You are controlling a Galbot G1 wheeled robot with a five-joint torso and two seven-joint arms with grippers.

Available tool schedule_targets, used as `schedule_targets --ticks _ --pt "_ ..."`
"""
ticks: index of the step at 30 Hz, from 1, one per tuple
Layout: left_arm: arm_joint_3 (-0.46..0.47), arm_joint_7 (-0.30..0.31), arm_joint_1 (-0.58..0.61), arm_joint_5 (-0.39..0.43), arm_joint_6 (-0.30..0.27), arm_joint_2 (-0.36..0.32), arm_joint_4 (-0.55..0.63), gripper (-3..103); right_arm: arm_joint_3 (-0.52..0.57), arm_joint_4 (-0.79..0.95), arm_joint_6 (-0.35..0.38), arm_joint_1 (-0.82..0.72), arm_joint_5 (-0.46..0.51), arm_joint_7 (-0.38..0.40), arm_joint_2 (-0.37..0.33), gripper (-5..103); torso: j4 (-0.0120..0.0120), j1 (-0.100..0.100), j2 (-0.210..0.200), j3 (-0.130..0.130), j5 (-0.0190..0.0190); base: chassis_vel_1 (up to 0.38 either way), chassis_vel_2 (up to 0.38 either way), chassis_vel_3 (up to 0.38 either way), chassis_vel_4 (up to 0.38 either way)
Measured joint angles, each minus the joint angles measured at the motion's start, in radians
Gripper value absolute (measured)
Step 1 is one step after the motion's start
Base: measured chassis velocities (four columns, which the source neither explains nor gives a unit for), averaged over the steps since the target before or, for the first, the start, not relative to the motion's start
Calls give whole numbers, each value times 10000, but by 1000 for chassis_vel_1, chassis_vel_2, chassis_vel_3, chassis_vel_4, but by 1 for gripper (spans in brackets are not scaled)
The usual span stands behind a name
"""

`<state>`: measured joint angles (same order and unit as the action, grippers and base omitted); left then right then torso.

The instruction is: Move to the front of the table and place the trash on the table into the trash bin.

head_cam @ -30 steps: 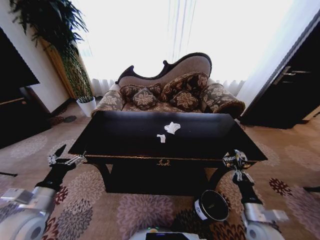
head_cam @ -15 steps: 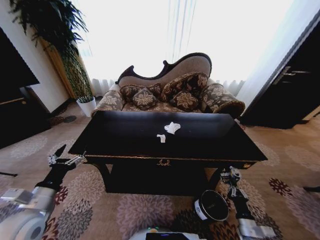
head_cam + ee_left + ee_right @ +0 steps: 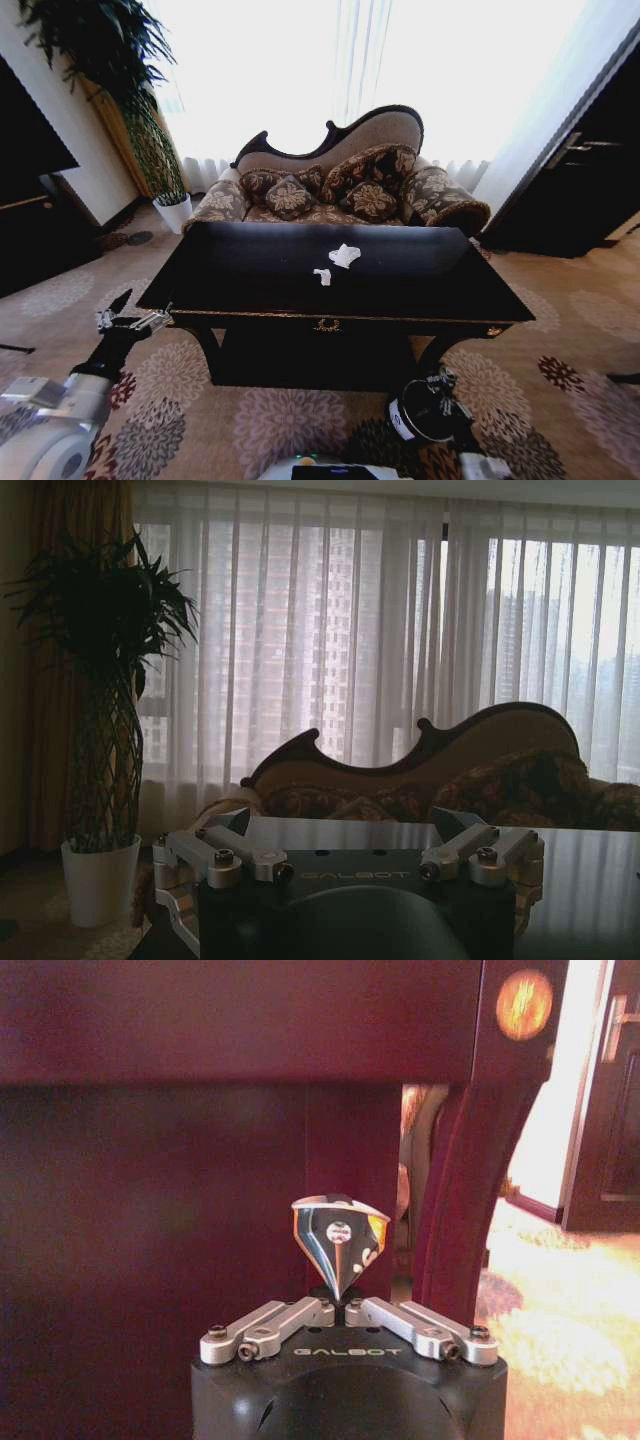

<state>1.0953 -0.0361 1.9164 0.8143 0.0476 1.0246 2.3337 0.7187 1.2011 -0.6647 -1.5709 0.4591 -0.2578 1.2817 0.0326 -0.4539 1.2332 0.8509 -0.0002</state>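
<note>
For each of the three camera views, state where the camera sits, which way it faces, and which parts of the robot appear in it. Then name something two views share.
Head view: high on the robot, looking forward and down at the table, sofa and trash bin; both arms show.
Left wrist view: low at the table's left end, facing the plant and curtained window; left hand open.
Right wrist view: below the tabletop, facing the apron; right hand shut on a shiny foil wrapper.
Shared: head and left wrist views both show sofa and plant.

Living room or hotel lounge: ornate sofa (image 3: 335, 180) w/ patterned cushions, glossy black table (image 3: 250, 275), floral carpet (image 3: 200, 420), sheer curtains (image 3: 330, 70), tall potted plant (image 3: 130, 90).
</note>
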Motion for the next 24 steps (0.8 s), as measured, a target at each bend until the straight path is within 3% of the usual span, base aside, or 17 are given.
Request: schedule_targets --ticks 14,24 --pt "0 0 0 0 0 0 0 100 -1198 -2444 889 1394 149 613 -687 0 0 -1 -1 0 1 0 0 0 0" --pt "0 0 0 0 -1 0 0 100 -1452 -3788 1224 2163 -6 1120 -1135 0 0 -1 -1 1 0 0 0 0 0"
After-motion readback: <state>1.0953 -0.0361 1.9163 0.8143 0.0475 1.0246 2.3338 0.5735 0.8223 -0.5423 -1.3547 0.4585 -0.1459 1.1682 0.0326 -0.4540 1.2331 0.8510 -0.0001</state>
